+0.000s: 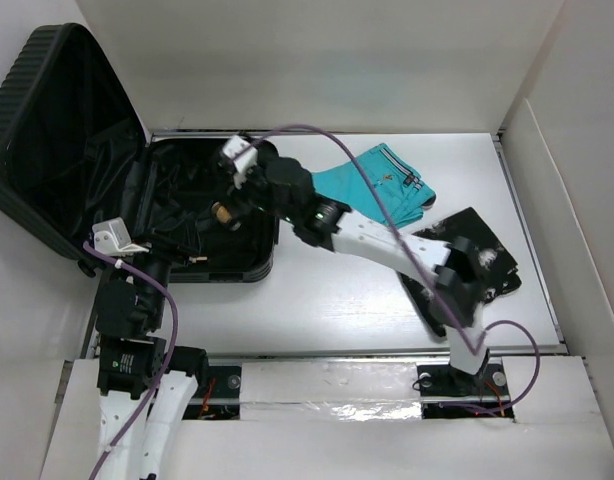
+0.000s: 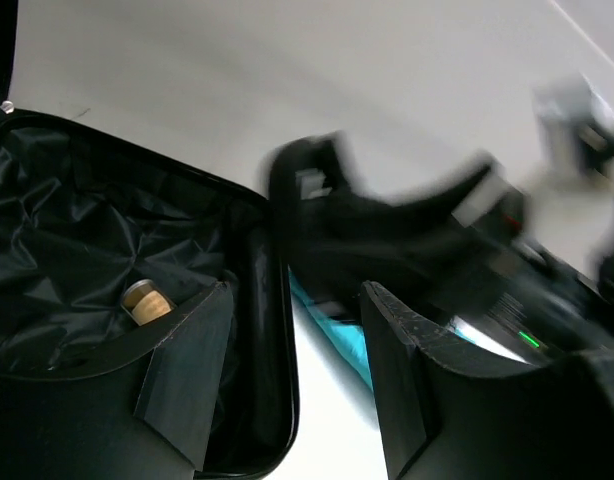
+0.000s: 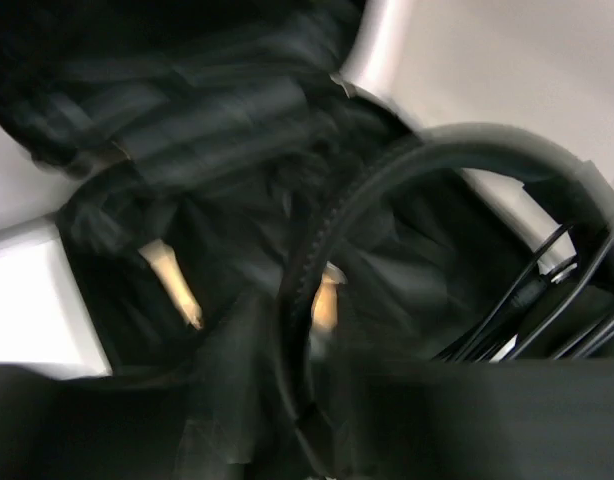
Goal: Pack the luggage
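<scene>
Luggage (image 1: pixel 187 180) lies open under my right gripper (image 1: pixel 232 205), its grip unreadable; left gripper (image 2: pixel 295 300) hangs spread over the rim.

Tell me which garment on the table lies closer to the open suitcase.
The folded teal garment; the black patterned garment lies farther right, away from the suitcase.

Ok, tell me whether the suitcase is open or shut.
Open. The suitcase has its ribbed lid standing raised at the left, and the black fabric lining of its base lies exposed.
</scene>
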Action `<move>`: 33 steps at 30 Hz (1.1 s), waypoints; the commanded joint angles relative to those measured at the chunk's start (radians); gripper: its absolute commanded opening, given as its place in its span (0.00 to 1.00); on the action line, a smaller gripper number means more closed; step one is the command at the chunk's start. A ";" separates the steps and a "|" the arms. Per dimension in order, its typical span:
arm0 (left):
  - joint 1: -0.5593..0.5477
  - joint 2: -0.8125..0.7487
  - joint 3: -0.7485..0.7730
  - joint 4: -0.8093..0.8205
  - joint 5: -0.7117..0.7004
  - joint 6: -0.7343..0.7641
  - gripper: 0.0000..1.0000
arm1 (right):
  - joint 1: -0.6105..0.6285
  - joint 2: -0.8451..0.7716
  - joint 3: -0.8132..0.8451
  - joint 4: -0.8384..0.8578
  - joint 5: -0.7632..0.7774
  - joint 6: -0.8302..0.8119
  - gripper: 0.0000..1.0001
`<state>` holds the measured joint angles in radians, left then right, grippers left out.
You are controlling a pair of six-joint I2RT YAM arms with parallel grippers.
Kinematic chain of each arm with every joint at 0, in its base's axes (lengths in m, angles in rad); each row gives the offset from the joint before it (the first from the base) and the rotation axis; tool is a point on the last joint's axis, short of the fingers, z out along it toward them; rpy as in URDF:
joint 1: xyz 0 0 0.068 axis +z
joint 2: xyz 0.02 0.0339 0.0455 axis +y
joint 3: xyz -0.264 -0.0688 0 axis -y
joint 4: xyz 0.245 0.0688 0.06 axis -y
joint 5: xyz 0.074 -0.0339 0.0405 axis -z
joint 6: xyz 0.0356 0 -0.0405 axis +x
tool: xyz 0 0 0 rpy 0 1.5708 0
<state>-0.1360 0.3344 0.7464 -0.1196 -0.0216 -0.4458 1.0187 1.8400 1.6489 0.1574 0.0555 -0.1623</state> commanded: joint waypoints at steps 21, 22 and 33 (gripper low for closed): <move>-0.004 0.049 -0.007 0.121 0.123 -0.013 0.39 | -0.285 -0.388 -0.592 0.165 -0.141 0.111 0.00; -0.004 0.087 -0.010 0.147 0.150 -0.024 0.36 | -0.296 -0.424 -0.644 0.157 -0.114 0.119 0.00; -0.071 0.576 0.174 0.326 0.373 -0.149 0.00 | -0.430 -0.820 -0.782 -0.080 0.055 0.210 0.65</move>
<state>-0.1558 0.8009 0.8165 0.0788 0.2714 -0.5468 0.6159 1.0859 0.8734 0.1261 0.0513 0.0025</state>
